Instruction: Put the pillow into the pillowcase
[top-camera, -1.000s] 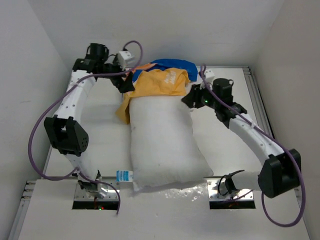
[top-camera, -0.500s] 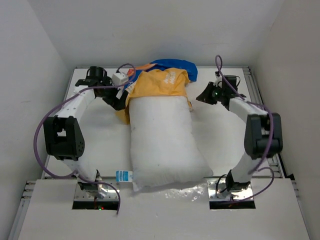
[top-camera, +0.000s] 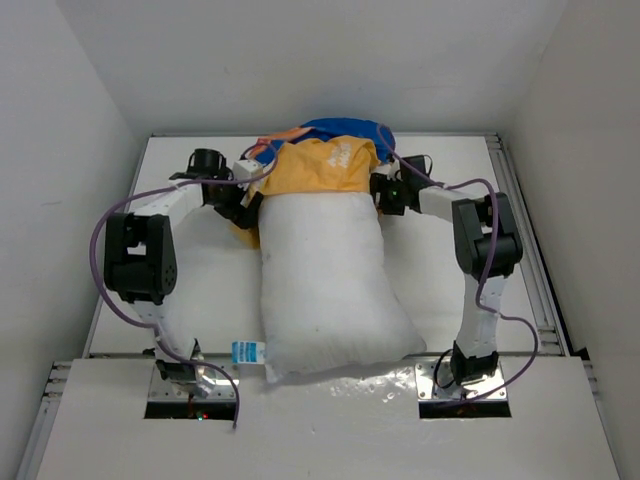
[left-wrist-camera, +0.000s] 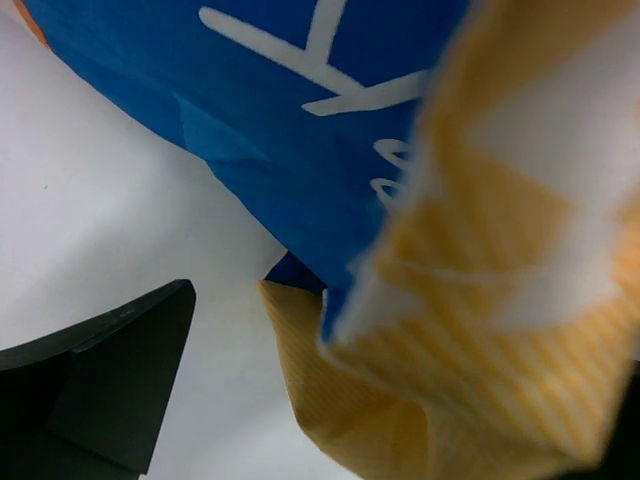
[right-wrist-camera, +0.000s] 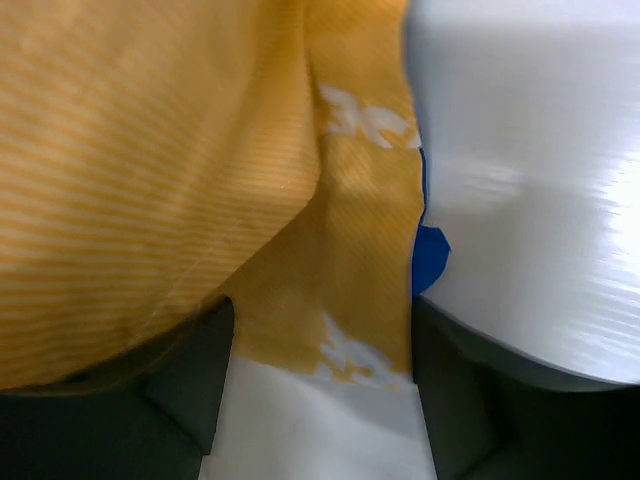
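Observation:
The white pillow (top-camera: 325, 285) lies lengthwise in the middle of the table, its blue-and-white tag (top-camera: 247, 352) at the near left corner. Its far end is under the orange side of the pillowcase (top-camera: 320, 165), with the blue side bunched behind. My left gripper (top-camera: 245, 200) is at the case's left edge. In the left wrist view it (left-wrist-camera: 350, 440) is open, with orange and blue fabric (left-wrist-camera: 450, 300) between the spread fingers (left-wrist-camera: 100, 400). My right gripper (top-camera: 385, 195) is at the case's right edge. In the right wrist view it (right-wrist-camera: 320, 400) is open round the orange hem (right-wrist-camera: 350, 280).
The white table (top-camera: 190, 280) is walled in on the left, back and right by white panels. Purple cables loop from both arms over the table's sides. The arm bases (top-camera: 190, 385) sit at the near edge.
Both arms came down and in towards the pillowcase's opening. The right gripper came down to the case's right edge; the left gripper moved to its left edge.

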